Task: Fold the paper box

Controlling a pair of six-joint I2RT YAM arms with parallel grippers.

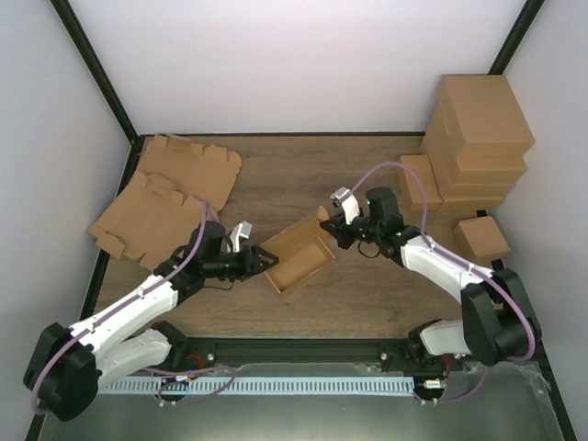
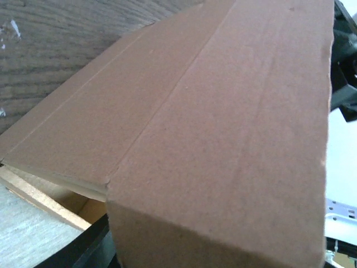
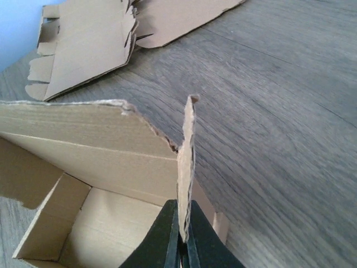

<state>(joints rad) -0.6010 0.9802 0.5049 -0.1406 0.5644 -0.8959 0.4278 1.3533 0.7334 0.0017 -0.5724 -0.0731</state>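
The paper box (image 1: 299,259) is a brown cardboard tray, partly folded and open on top, lying mid-table. My left gripper (image 1: 265,260) meets its left end, and its fingers are part open around that end wall, not yet closed on it. In the left wrist view the box's outer wall (image 2: 223,139) fills the frame and hides the jaws. My right gripper (image 1: 329,223) is at the box's far right corner. It is shut on a thin upright flap (image 3: 187,151) that rises from between its fingers (image 3: 167,240), beside the box's open inside (image 3: 111,223).
Flat cardboard blanks (image 1: 175,188) lie at the back left and also show in the right wrist view (image 3: 83,44). Stacked brown cartons (image 1: 478,138) fill the back right corner, with smaller folded boxes (image 1: 482,239) in front of them. Bare wood tabletop (image 1: 367,303) lies near the arms.
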